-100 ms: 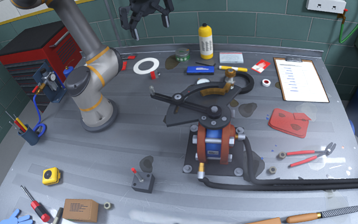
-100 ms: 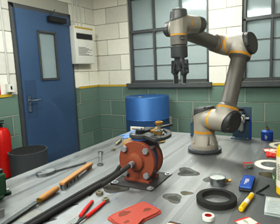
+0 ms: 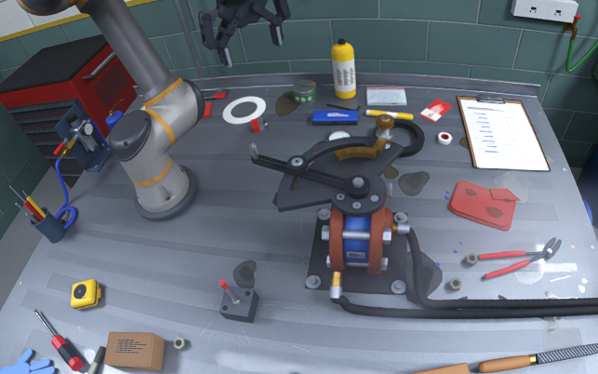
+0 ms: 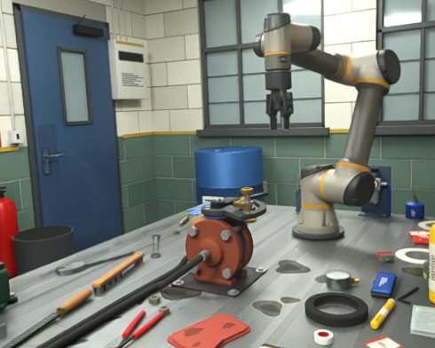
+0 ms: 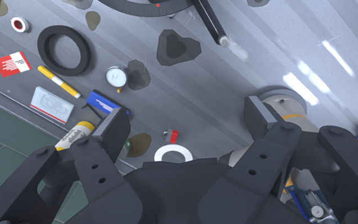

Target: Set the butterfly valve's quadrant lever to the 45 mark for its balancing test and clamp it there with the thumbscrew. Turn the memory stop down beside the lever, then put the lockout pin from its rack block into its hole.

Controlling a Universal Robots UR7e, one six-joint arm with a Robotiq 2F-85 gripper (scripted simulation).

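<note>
The quadrant lever [image 3: 310,171] is a long black bar reaching left from the valve's hub, its knobbed tip [image 3: 254,150] [image 5: 223,40] out over the bench. It lies across the dark quadrant plate [image 3: 338,172], where a brass memory stop [image 3: 361,152] curves toward the brass-capped thumbscrew [image 3: 384,124] [image 4: 246,193]. The butterfly valve [image 3: 359,237] [image 4: 218,249] has a blue body between rust-red flanges on a bolted base plate. The red-topped lockout pin [image 3: 228,291] stands tilted in its grey rack block [image 3: 240,304] near the front edge. My gripper [image 3: 247,44] [image 4: 279,120] [image 5: 186,117] hangs high above the back of the bench, open and empty.
Behind the valve lie a yellow bottle [image 3: 343,69], a blue case [image 3: 334,116], a white ring [image 3: 244,110], a black rubber ring [image 4: 336,309] and a clipboard [image 3: 501,133]. My arm's base [image 3: 164,186] stands left of the lever. Black hoses [image 3: 501,307], pliers [image 3: 515,262] and a red rag [image 3: 481,204] fill the right.
</note>
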